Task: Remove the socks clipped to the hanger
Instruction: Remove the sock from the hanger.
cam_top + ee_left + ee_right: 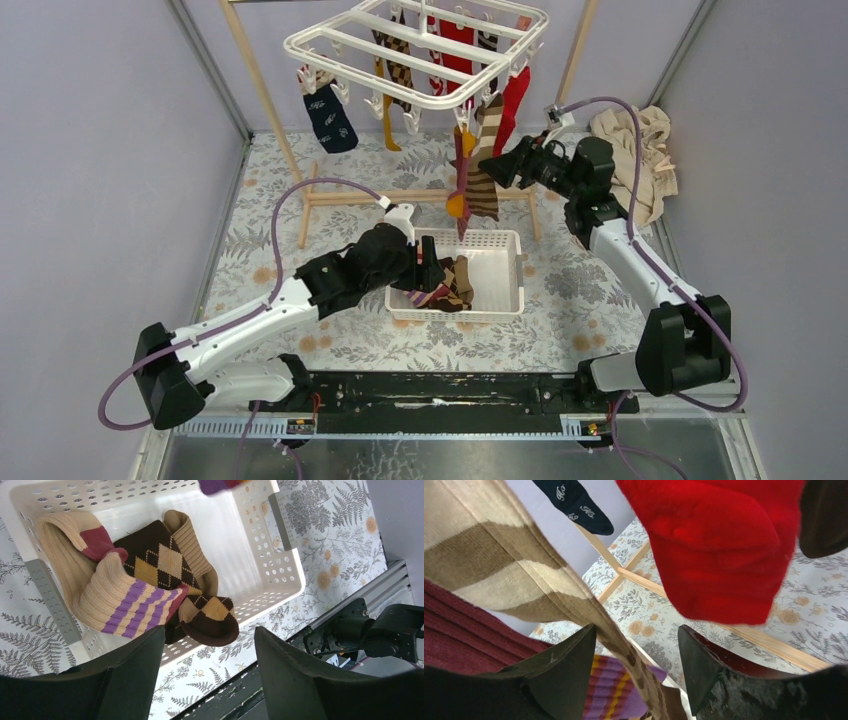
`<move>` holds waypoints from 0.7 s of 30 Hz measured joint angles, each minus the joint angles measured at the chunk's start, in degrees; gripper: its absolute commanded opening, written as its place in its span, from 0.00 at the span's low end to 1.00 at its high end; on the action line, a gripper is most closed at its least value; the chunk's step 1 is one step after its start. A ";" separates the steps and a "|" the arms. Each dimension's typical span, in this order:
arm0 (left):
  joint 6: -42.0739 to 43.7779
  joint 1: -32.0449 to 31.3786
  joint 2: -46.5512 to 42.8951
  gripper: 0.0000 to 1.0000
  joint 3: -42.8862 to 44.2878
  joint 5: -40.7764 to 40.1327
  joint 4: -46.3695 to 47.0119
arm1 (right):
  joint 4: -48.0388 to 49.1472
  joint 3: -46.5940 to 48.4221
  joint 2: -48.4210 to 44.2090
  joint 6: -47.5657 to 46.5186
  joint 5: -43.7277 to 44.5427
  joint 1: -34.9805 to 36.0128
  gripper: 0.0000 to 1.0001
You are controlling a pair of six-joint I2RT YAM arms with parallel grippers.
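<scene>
The white hanger (420, 50) hangs at the back with socks clipped under it: navy (330, 115), mustard (385, 120), red (515, 95) and a tan-brown striped sock (485, 165). My right gripper (505, 165) is open beside that striped sock. In the right wrist view the striped sock (499, 555) runs down between the spread fingers of the right gripper (636, 650), close to the left one, with the red sock (719, 545) above. My left gripper (430, 272) is open and empty over the basket's left side. Below the left gripper (210, 645) lie an argyle sock (160, 560) and a purple-striped sock (120, 600).
The white perforated basket (500, 270) sits mid-table on the floral cloth, its rim (285, 555) just ahead of my left fingers. A wooden pole frame (420, 195) stands behind it. A beige cloth heap (640, 150) lies at the back right. A black rail (430, 390) runs along the near edge.
</scene>
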 measured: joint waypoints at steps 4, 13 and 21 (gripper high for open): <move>-0.17 0.00 -1.05 0.72 0.00 0.15 0.00 | -1.11 1.99 1.99 -1.27 0.83 2.49 0.48; -2.16 -0.02 -3.48 0.72 0.00 2.29 0.37 | -1.81 1.66 0.72 -1.90 -0.17 4.90 0.26; -5.07 -1.55 -6.32 0.72 0.07 3.32 3.10 | -7.32 1.09 -5.70 -3.10 0.33 5.11 0.11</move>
